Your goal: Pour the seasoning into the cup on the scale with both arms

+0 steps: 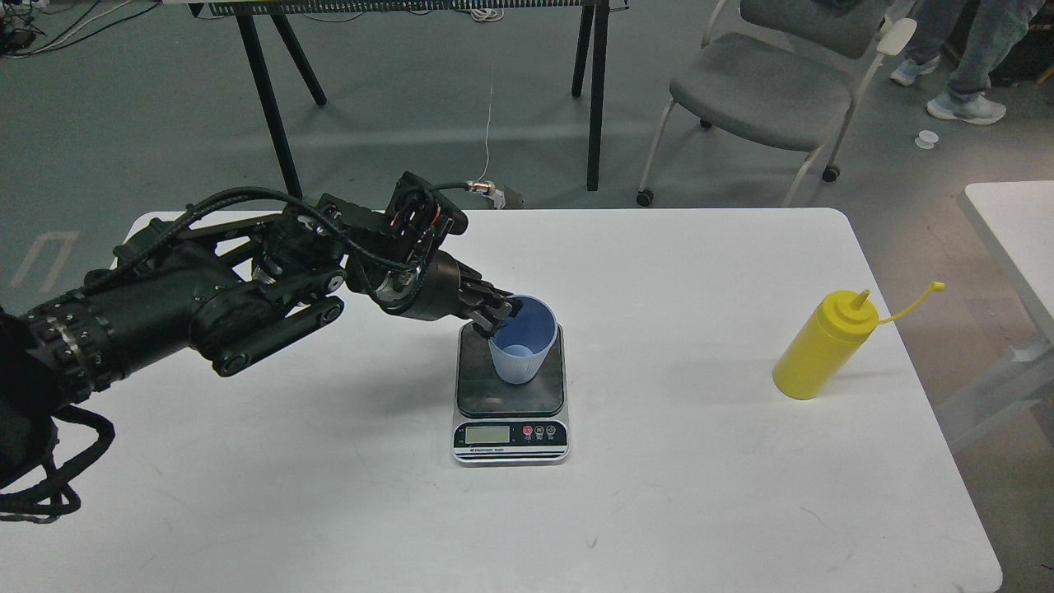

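A light-blue ribbed cup [524,341] stands upright on the dark platform of the scale [510,428] at the table's middle. My left gripper [499,316] reaches in from the left and is shut on the cup's left rim. The cup's base touches or nearly touches the platform; I cannot tell which. The yellow seasoning bottle [820,346] stands at the right of the table, its cap strap sticking out to the right. My right arm and gripper are out of view.
The white table [329,494] carries only the scale and the bottle. A second white table [1013,239] is at the right edge. A grey chair [766,91] and black table legs stand behind. A person's feet show at the top right.
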Controlling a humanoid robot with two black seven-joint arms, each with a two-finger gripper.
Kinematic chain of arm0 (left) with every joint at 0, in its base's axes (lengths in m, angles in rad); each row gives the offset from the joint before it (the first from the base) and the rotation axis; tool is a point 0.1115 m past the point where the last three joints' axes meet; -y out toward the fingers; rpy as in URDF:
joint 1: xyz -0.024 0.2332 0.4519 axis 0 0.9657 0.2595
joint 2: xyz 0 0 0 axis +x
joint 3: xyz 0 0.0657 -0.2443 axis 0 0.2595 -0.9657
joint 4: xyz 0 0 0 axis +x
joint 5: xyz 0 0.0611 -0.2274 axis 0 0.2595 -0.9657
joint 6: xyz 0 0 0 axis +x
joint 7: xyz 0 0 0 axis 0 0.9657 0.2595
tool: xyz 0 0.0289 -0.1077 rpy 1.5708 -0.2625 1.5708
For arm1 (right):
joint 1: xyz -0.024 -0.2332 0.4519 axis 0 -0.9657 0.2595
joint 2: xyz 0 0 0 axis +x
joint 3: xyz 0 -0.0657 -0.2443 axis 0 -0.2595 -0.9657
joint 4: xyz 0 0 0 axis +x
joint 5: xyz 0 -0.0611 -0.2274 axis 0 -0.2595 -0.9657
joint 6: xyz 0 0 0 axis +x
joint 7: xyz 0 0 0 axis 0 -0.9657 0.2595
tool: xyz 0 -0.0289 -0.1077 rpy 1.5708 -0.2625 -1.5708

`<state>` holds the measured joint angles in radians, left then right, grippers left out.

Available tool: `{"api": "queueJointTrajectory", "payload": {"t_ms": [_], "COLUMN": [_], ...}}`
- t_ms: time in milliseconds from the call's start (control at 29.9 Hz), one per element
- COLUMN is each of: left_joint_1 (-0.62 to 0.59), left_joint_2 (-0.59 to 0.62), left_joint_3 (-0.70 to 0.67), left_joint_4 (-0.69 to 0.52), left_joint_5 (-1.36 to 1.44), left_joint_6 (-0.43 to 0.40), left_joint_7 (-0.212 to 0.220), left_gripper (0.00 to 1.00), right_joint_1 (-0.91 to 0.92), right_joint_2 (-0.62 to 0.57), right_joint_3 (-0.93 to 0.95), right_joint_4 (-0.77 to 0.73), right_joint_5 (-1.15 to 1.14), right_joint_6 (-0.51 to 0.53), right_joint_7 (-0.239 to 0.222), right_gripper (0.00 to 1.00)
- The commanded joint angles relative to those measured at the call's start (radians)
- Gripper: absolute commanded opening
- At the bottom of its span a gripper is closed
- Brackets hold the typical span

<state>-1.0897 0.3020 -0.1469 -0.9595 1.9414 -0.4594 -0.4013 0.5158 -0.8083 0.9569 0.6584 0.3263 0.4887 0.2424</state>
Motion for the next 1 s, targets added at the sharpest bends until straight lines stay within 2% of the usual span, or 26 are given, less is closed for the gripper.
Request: {"api": "queueJointTrajectory", "payload": {"t_ms": [0,67,167,334,468,568,668,969], "left_joint_1": [0.001,-0.001,-0.002,-0.025,-0.058,-0.072,-0.075,-0.070], "left_joint_2": [-0.004,-0.004,-0.003,0.022,0.078,0.089,0.094,0.085], "left_joint_3": [0.000,-0.002,-0.005,-0.022,-0.065,-0.117,-0.160,-0.240], "left_joint_4": [0.002,0.011,0.019,0.019,0.016,0.019,0.037,0.223], "left_joint_5": [-0.001,-0.004,-0.010,-0.059,-0.321,-0.623,-0.874,-1.526], "left_joint_6": [0.001,0.010,0.041,0.077,0.081,0.081,0.081,0.068], "left_joint_7": [0.001,0.001,0.001,-0.004,-0.010,-0.013,-0.010,0.007], "left_gripper": [0.43,0.57,0.72,0.86,0.91,0.99,0.99,0.99], "right_joint_1": [0.000,0.000,0.000,-0.013,-0.051,-0.140,-0.244,-0.511], "right_joint_2": [-0.006,-0.006,-0.008,-0.011,-0.051,-0.120,-0.169,-0.172], "right_joint_3": [0.000,0.000,0.000,0.000,0.000,0.000,-0.001,-0.003], "right_joint_4": [0.000,0.000,0.000,0.000,0.020,0.107,0.213,0.430], "right_joint_5": [0.000,0.000,0.000,0.000,0.025,0.098,0.128,0.310], "right_joint_6": [0.000,0.000,0.000,0.000,0.000,0.000,0.000,0.000], "right_joint_7": [0.000,0.000,0.000,0.000,-0.003,-0.006,-0.006,0.001], "right_gripper": [1.00,1.00,1.00,1.00,1.00,1.00,1.00,1.00]}}
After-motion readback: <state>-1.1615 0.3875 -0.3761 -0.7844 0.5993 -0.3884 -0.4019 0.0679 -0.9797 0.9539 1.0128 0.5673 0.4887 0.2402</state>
